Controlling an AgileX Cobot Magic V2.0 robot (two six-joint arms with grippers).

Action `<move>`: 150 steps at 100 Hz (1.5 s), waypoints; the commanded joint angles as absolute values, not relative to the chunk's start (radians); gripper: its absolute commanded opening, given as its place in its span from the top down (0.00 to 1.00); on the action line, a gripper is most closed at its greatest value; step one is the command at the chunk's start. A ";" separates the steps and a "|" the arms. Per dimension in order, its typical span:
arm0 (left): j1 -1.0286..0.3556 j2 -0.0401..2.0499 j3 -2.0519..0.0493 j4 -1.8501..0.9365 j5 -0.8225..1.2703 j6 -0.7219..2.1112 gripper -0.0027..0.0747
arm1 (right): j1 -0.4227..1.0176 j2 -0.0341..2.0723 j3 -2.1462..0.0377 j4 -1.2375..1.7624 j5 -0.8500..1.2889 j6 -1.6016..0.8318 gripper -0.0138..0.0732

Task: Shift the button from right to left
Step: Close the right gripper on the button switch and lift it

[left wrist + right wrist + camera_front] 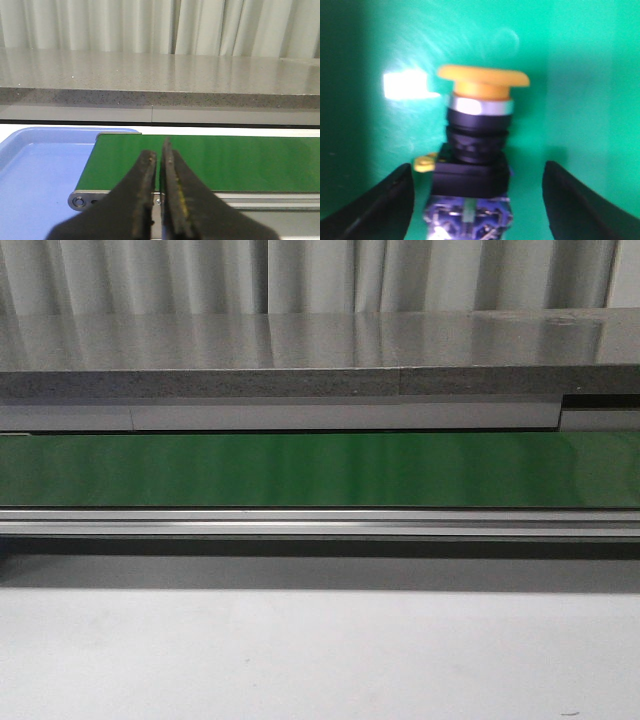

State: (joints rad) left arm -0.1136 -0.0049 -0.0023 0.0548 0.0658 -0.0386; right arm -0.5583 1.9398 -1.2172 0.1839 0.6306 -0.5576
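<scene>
Here the small push button with its yellow-orange mushroom cap and black blocky body (476, 165) lies on the green conveyor belt (580, 75), between the right gripper's (476, 200) spread fingers (385, 205), untouched. It looks rigid and light; the squared body should grip better than the rounded cap. The left gripper (159, 195), nearly closed and empty, hovers near the belt's end beside a blue plastic tray (35, 170).
</scene>
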 commanded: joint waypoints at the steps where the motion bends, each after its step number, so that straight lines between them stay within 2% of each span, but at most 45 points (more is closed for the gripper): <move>1: -0.120 -0.042 0.038 0.047 -0.010 -0.050 0.96 | -0.570 1.899 -1.248 0.203 0.606 -0.567 0.29; 9: -0.120 -0.042 0.038 0.047 -0.010 -0.050 0.96 | -0.571 1.899 -1.248 0.207 0.606 -0.567 0.41; 19: -0.120 -0.042 0.038 0.047 -0.010 -0.050 0.96 | -0.571 1.897 -1.248 0.207 0.615 -0.567 0.61; 28: -0.120 -0.042 0.038 0.047 -0.010 -0.050 0.96 | -0.571 1.890 -1.248 0.208 0.623 -0.567 0.68; 45: -0.120 -0.042 0.038 0.047 -0.010 -0.050 0.96 | -0.571 1.848 -1.248 0.240 0.634 -0.567 0.68; 80: -0.120 -0.042 0.038 0.047 -0.010 -0.050 0.96 | -0.557 1.631 -1.248 0.418 0.742 -0.567 0.68; 111: -0.120 -0.042 0.038 0.047 -0.010 -0.050 0.96 | -0.412 1.539 -1.236 0.442 0.819 -0.567 0.68; 132: -0.120 -0.042 0.038 0.047 -0.010 -0.050 0.96 | -0.324 1.538 -1.151 0.397 0.762 -0.558 0.68; 150: -0.120 -0.042 0.038 0.047 -0.010 -0.050 0.96 | -0.314 1.538 -1.112 0.391 0.714 -0.558 0.66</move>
